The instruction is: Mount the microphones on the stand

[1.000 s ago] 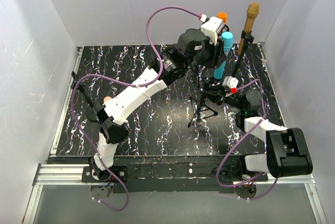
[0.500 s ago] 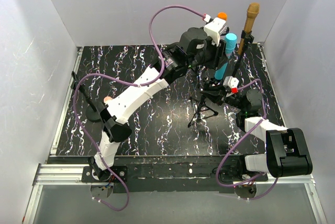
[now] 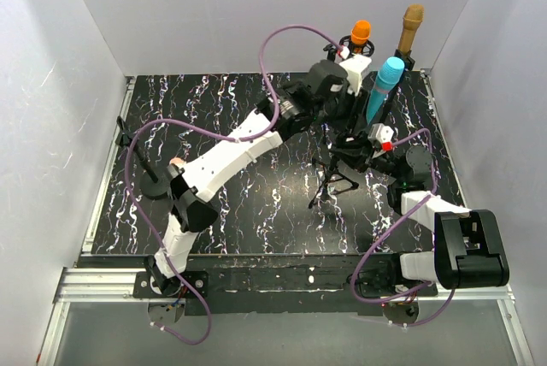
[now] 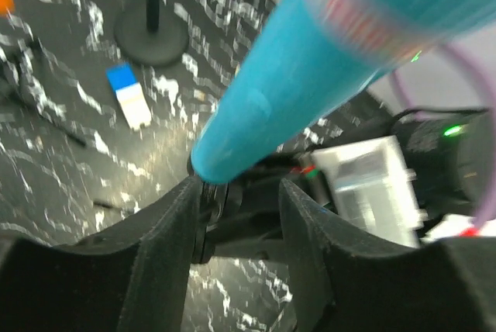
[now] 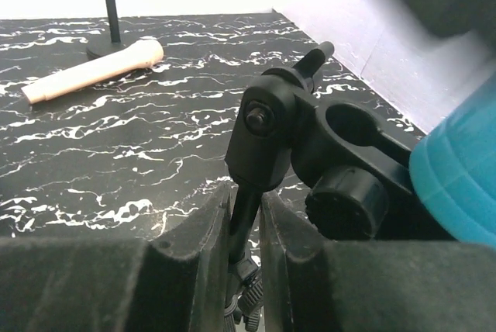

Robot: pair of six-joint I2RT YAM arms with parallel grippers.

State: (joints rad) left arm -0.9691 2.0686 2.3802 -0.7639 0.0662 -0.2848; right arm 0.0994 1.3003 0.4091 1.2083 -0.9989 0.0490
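My left gripper (image 4: pixel 236 185) had its fingers spread. The tail of the light blue microphone (image 4: pixel 310 76) sat between them at a black clip, and its head slanted to the upper right. My right gripper (image 5: pixel 244 196) was clamped on the thin rod of the stand (image 5: pixel 271 134). In the overhead view's upper right, the orange microphone (image 3: pixel 360 34) and the gold-bronze microphone (image 3: pixel 410 28) pointed upward. The pale pink-beige microphone (image 5: pixel 93 72) lay flat on the table (image 5: pixel 116 138), upper left in my right wrist view.

Right end effector (image 5: pixel 244 231) pinches the thin black upright of the microphone stand (image 5: pixel 267 134), one finger either side, just below its clip joint. A light blue microphone (image 5: pixel 457 185) crowds the right edge beside the clip. Far behind, a pale pink-beige microphone (image 5: pixel 93 70) lies on the marbled black worktop (image 5: pixel 116 161), beside a second stand (image 5: pixel 108 6).
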